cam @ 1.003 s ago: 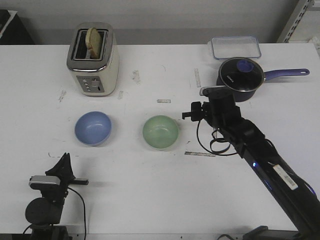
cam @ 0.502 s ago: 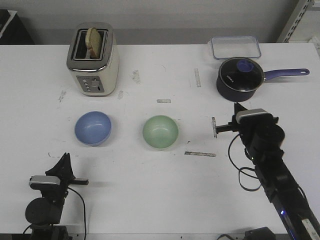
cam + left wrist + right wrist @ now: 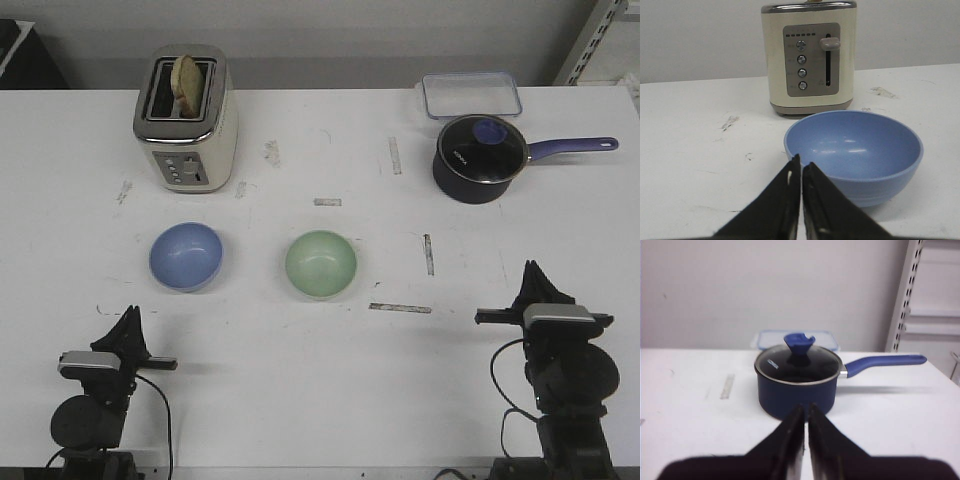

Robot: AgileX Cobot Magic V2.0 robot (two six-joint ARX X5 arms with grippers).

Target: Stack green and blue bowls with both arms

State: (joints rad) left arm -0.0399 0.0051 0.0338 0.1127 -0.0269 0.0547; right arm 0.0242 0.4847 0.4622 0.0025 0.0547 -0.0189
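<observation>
The light blue bowl sits upright on the white table at left of centre. The mint green bowl sits to its right, a hand's width apart from it. Both are empty. My left gripper is folded back at the near left edge, shut and empty, pointing at the blue bowl, whose near rim lies just past the fingertips. My right gripper is folded back at the near right edge, shut and empty, well to the right of the green bowl.
A cream toaster holding bread stands behind the blue bowl and also shows in the left wrist view. A dark purple-lidded saucepan and a clear container stand at the back right. The saucepan lies straight ahead of my right gripper.
My right arm has pulled back from beside the green bowl to a folded pose at the near right edge. The left arm and both bowls have not moved.
</observation>
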